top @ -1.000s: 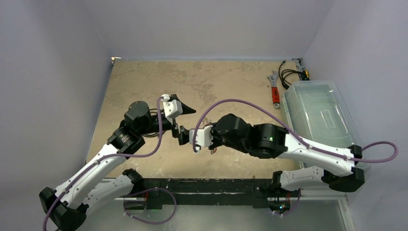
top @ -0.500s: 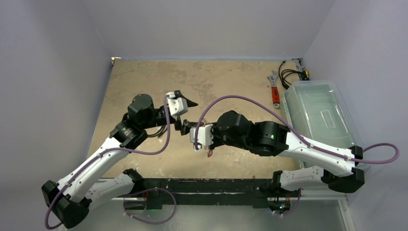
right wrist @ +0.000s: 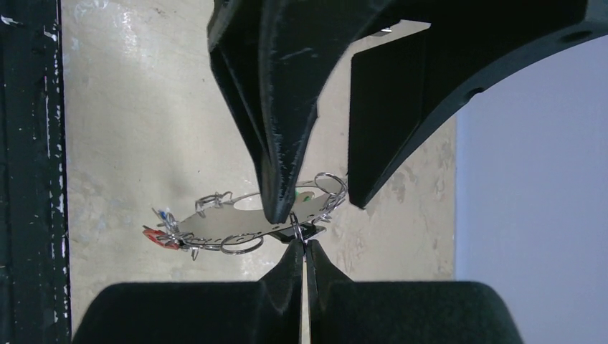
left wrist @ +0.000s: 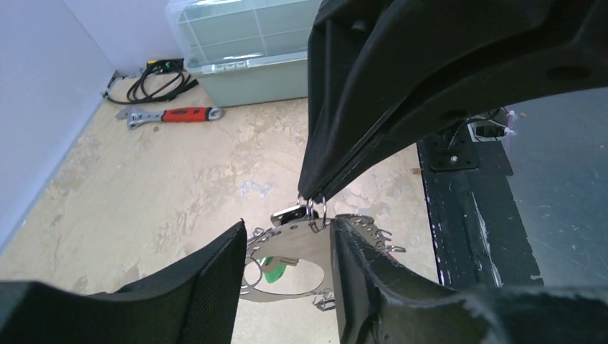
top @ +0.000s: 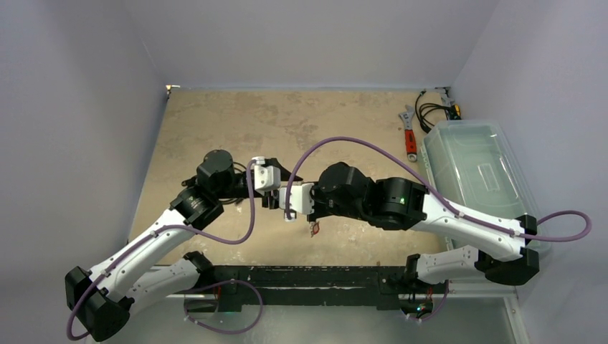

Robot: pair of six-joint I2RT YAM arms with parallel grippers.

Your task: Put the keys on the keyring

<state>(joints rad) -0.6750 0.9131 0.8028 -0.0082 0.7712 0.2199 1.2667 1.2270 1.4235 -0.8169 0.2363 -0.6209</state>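
The keyring (left wrist: 305, 247), a flat silvery disc with small wire rings along its rim, hangs roughly upright above the table. My right gripper (right wrist: 301, 244) is shut on one small split ring (left wrist: 316, 210) at its edge, next to a black key (right wrist: 313, 231). A green key (left wrist: 276, 270) hangs below the disc, and a red key (right wrist: 153, 237) hangs at its far side. The left gripper (left wrist: 288, 228) straddles the keyring's rim with its jaws apart. One of its fingers (right wrist: 279, 193) rests on the disc's face, the other (right wrist: 366, 186) stands just outside the rim. From above, both grippers meet at mid-table and the red key (top: 313, 228) dangles beneath.
A red-handled wrench (top: 409, 137) and a black coiled cable (top: 430, 111) lie at the back right. A clear plastic box (top: 477, 168) lines the right side. The black table edge (top: 301, 276) runs just behind the arm bases.
My left gripper has moved right toward the right gripper, and its jaws have narrowed around the keyring's rim. The right gripper stayed shut and shifted slightly left.
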